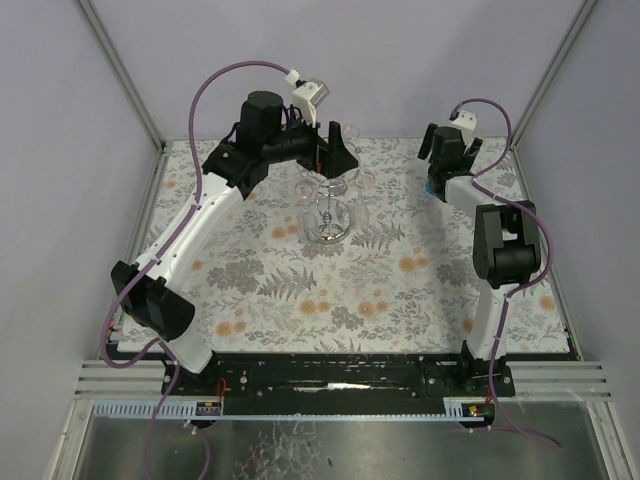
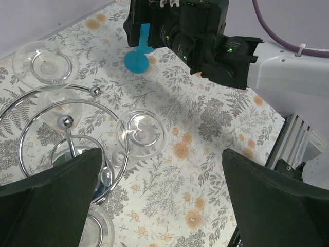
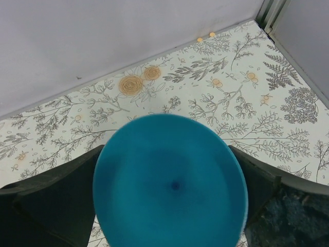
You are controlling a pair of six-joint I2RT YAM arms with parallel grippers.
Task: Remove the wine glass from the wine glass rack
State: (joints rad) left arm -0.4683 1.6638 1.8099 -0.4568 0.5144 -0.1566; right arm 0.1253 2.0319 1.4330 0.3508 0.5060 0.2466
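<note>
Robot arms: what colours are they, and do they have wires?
Both the left arm and the right arm have smooth white links with chunky black joints. A purple cable loops out of the left one, and another purple cable loops out of the right. The fingers are dark, blunt wedges. A tiny green light glows on the right arm's black wrist.

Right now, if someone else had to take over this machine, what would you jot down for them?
Left claw open, empty, over the wine glass rack.
Right claw at the far right, fingers flanking a blue glass with its foot low over the table; grip unclear.
Clear wine glasses hang on the rack's rings.
Done: left claw in position.
To do: close on a clear glass, lift it free.
</note>
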